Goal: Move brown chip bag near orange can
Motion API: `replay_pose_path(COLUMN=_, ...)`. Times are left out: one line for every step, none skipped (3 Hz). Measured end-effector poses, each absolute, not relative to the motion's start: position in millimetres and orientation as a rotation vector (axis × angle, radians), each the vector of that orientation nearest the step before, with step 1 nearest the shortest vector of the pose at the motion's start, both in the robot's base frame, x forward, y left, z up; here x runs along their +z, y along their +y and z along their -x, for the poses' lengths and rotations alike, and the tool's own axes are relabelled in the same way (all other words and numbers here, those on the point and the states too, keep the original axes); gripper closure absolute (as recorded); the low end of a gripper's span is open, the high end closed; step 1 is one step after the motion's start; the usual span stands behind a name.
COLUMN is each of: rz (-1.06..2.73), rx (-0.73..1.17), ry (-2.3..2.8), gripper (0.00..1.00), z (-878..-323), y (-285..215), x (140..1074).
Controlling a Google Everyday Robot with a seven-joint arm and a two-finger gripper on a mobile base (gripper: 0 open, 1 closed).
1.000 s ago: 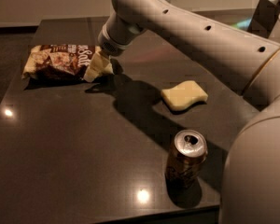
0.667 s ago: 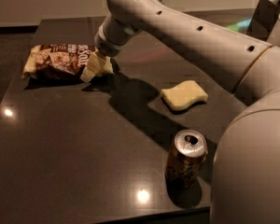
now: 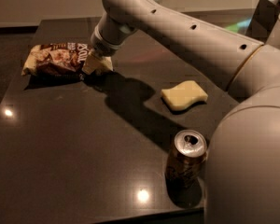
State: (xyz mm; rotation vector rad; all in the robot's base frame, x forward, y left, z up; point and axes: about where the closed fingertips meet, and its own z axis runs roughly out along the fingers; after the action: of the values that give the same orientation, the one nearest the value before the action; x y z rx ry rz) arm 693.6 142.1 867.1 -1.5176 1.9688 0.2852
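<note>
The brown chip bag (image 3: pixel 56 59) lies flat at the far left of the dark table, lettering up. My gripper (image 3: pixel 97 64) hangs from the long cream arm and sits low at the bag's right end, touching or almost touching it. The orange can (image 3: pixel 185 158) stands upright near the table's front edge at the right, silver top and pull-tab opening showing. The can is far from the bag, across the table.
A pale yellow wavy sponge (image 3: pixel 184 96) lies between bag and can, right of centre. The dark table (image 3: pixel 84 153) has its front edge just below the can. My arm's large body (image 3: pixel 252 162) fills the right side of the view.
The arm has swung slightly to the left; the gripper stays at the bag's right end. The bag, sponge and can have not moved.
</note>
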Motion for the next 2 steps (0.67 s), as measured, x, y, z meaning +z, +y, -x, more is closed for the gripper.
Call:
replay_pose_path(rz=1.539, rx=0.300, ry=1.950, gripper=0.84, z=-681.4, y=140.4, x=873.2)
replay_pose_path(rz=1.613, rx=0.354, ry=1.871, gripper=1.00, z=-640.7, y=129.4, x=896.5)
